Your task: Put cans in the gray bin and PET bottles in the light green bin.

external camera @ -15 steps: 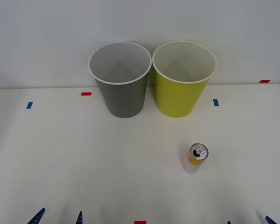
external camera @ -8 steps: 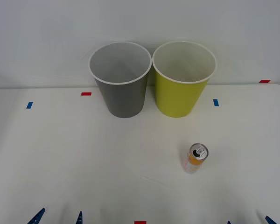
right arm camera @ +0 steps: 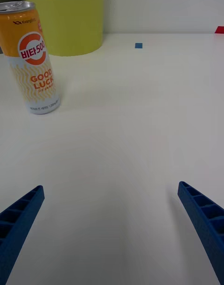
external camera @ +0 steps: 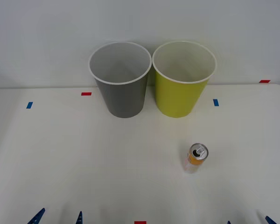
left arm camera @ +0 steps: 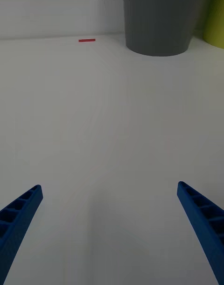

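An orange and white can (external camera: 195,158) stands upright on the white table, right of centre; the right wrist view shows the can (right arm camera: 35,56) ahead of my fingers. The gray bin (external camera: 121,79) and the light green bin (external camera: 183,78) stand side by side at the table's back. My left gripper (external camera: 58,217) rests open at the near left edge, with the gray bin (left arm camera: 161,18) far ahead of it. At the near right edge my right gripper (external camera: 248,221) is open, well short of the can. No PET bottle is in view.
Small red (external camera: 86,94) and blue (external camera: 216,102) tape marks dot the table (external camera: 60,154). A white wall rises behind the bins.
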Robot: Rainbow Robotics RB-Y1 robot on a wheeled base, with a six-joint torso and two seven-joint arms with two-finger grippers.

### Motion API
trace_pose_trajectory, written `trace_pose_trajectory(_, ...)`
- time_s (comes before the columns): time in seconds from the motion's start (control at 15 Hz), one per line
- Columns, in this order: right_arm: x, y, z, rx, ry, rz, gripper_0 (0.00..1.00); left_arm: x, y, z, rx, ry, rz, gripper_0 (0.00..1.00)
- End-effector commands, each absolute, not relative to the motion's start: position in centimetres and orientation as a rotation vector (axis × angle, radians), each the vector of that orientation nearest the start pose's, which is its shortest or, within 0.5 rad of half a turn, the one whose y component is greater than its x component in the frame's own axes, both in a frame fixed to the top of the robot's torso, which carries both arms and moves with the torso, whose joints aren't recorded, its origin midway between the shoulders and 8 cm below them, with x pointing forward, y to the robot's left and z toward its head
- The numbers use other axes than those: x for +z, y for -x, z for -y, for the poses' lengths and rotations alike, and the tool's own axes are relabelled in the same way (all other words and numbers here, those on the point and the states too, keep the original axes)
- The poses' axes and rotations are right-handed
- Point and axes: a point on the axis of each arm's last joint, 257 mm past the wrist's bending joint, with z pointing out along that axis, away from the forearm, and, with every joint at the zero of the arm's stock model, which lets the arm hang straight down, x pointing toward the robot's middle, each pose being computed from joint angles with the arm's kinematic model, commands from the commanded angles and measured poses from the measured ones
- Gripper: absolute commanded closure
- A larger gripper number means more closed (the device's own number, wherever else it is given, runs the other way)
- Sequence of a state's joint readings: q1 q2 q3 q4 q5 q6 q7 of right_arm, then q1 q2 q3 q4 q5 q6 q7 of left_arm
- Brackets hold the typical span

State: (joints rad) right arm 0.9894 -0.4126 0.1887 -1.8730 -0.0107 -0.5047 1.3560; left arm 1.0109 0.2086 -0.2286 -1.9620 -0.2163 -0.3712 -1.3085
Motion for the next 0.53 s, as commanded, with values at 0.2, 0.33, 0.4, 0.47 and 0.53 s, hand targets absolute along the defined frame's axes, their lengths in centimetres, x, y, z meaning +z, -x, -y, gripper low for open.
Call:
trace_pose_trajectory(0.2, -33.04, -20.87, 28.16, 0.069, 0.096, -1.795, 0.00, -32.86, -22.73, -23.22, -0.043, -0.063, -1.816, 0.00)
trace_pose_trajectory(0.33, -33.04, -20.87, 28.16, 0.069, 0.096, -1.795, 0.00, -32.86, -22.73, -23.22, -0.043, -0.063, -1.816, 0.00)
trace_pose_trajectory(0.4, -33.04, -20.87, 28.16, 0.069, 0.096, -1.795, 0.00, -32.86, -22.73, -23.22, -0.043, -0.063, -1.816, 0.00)
trace_pose_trajectory(0.47, -33.04, -20.87, 28.16, 0.069, 0.096, -1.795, 0.00, -32.86, -22.73, -23.22, -0.043, -0.063, -1.816, 0.00)
trace_pose_trajectory(0.53, -33.04, -20.87, 28.16, 0.069, 0.096, -1.795, 0.00, -32.86, -22.73, -23.22, -0.043, -0.063, -1.816, 0.00)
